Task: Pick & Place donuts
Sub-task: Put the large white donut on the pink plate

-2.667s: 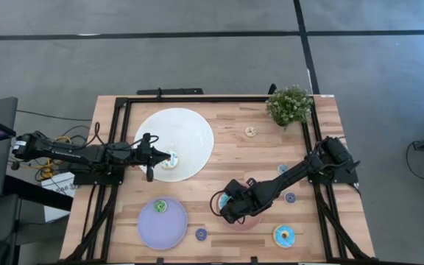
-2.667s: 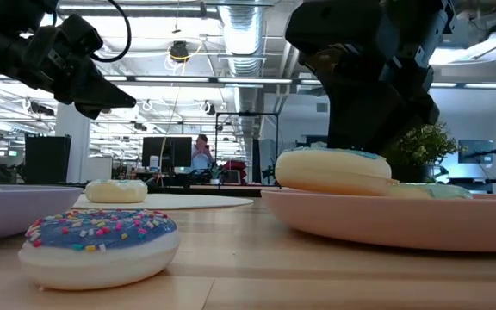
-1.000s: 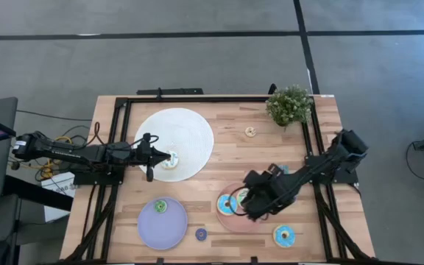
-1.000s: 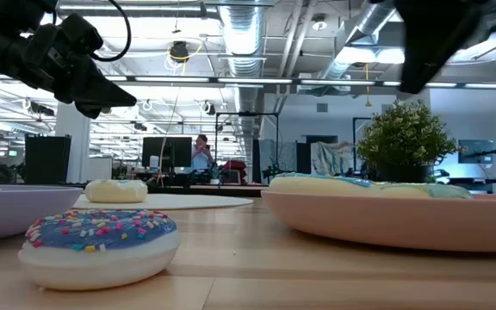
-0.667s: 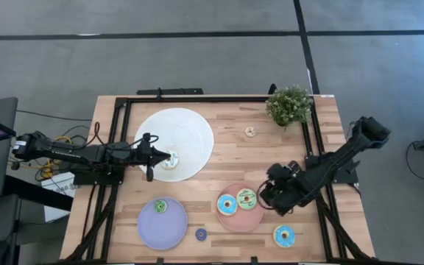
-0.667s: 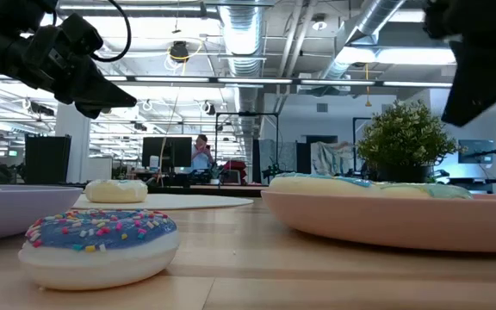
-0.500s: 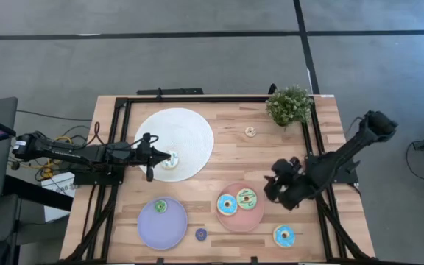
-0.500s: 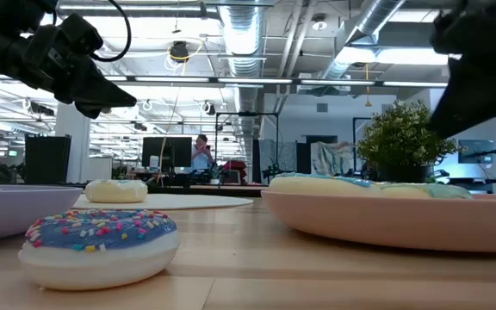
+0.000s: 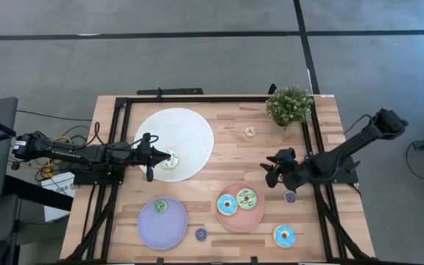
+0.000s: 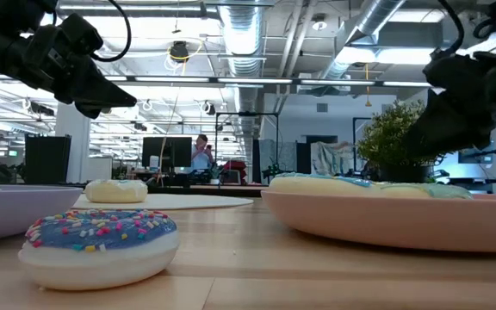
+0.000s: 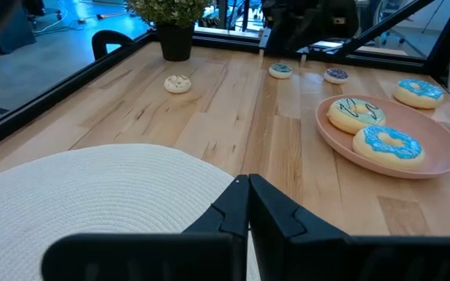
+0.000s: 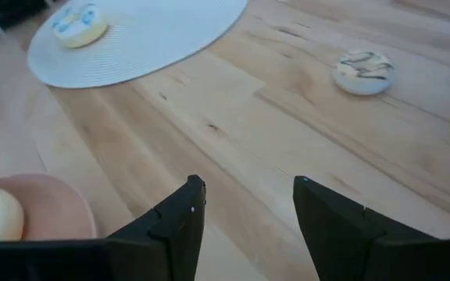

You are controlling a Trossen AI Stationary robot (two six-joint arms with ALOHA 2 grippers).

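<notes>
My right gripper (image 9: pixel 271 171) hangs with its fingers spread wide and empty above bare wood, between the pink plate (image 9: pixel 257 216) and the potted plant (image 9: pixel 289 105) in the far right corner. Through my right wrist camera the two dark fingers frame open table, with a small cream donut (image 12: pixel 363 71) lying alone beyond them and the large white disc (image 12: pixel 155 39) further off, a blue-iced donut (image 12: pixel 79 23) sitting on it. The pink plate carries two donuts side by side, a blue one (image 9: pixel 227 205) and a green one with dark drizzle (image 9: pixel 246 198). Just in front of my right wrist a small purple donut (image 9: pixel 290 196) lies on the wood, and a bigger blue donut (image 9: pixel 283 235) sits near the front edge — neither touches the plate. On the lilac plate (image 9: pixel 163 230) rests a green donut (image 9: pixel 160 207), and a small purple one (image 9: pixel 201 234) lies between the two plates. My left gripper (image 9: pixel 169 157) is closed to a narrow point with nothing in it, hovering at the near edge of the white disc, just beside the donut there. The black frame rails (image 9: pixel 312 140) run along the table's sides, and my right arm crosses over the right one.
</notes>
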